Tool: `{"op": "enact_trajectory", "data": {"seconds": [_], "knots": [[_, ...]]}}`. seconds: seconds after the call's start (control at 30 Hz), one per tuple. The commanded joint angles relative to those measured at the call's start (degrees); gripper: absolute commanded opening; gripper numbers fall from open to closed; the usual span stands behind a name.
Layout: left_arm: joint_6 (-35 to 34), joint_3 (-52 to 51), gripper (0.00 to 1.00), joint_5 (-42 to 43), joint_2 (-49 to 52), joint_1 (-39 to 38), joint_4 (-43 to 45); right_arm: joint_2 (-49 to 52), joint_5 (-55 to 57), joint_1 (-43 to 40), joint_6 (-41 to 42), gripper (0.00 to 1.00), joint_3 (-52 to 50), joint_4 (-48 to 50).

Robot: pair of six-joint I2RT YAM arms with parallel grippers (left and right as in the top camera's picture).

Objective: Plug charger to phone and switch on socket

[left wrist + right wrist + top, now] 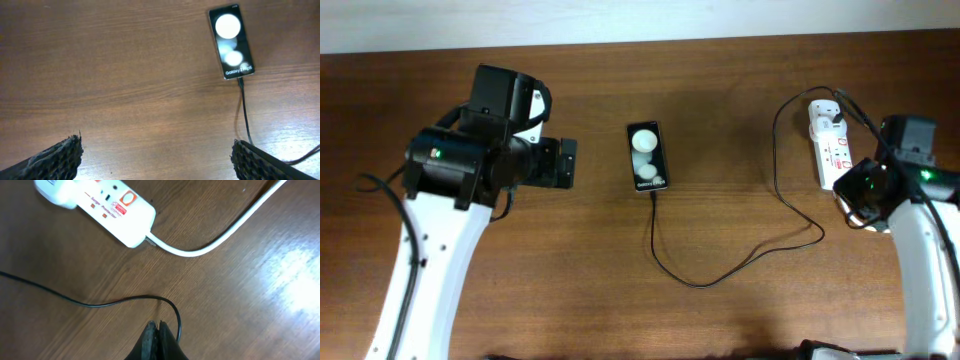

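The black phone (pixel 648 158) lies flat at the table's middle, with two white blobs on its face. It also shows in the left wrist view (pixel 231 41). The charger's thin black cable (pixel 700 283) runs from the phone's near end in a long loop to the white plug adapter (pixel 825 113), which sits in the white socket strip (pixel 834 155). My left gripper (pixel 157 160) is open and empty, left of the phone (pixel 565 163). My right gripper (pixel 157 327) is shut and empty, above the table near the strip's cord end (pixel 107 207). The cable (pixel 100 304) curves past its tips.
The strip's thick white cord (pixel 215 240) leaves its end and runs off to the right. The table's far edge meets a pale wall at the top of the overhead view. Both arms (pixel 430 250) rise from the near corners.
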Motion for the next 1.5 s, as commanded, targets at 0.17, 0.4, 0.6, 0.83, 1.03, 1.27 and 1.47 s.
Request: {"op": "enact_trajectory", "data": {"seconds": [0.17, 0.4, 0.6, 0.83, 1.03, 1.27, 1.47], "knots": [[0.5, 0.6, 0.99, -0.9, -24.4, -0.1, -0.1, 8.1, -6.7, -1.9, -2.0, 0.04, 4.2, 5.7], [0.5, 0.6, 0.99, -0.9, -45.7, -0.1, -0.2, 15.3, -6.9, -5.8, -5.5, 0.04, 12.5, 3.9], [0.5, 0.6, 0.99, -0.9, -58.6, 2.8, -14.0, 15.6, -6.9, -6.6, -5.5, 0.04, 12.9, 9.9], [0.5, 0.1, 0.99, -0.9, -65.5, 9.4, -20.6, 15.8, -6.7, -6.6, -6.0, 0.04, 12.9, 12.2], [0.5, 0.1, 0.99, -0.9, -72.0, 9.4, -20.6, 19.1, -7.1, -6.5, -6.0, 0.04, 12.9, 11.7], [0.5, 0.1, 0.99, -0.9, -77.1, 9.4, -20.6, 23.5, -7.2, -6.5, -5.9, 0.04, 12.9, 12.3], [0.5, 0.2, 0.99, -0.9, -80.7, 9.4, -20.6, 23.8, -7.3, -6.5, -5.7, 0.04, 12.9, 14.3]]}}
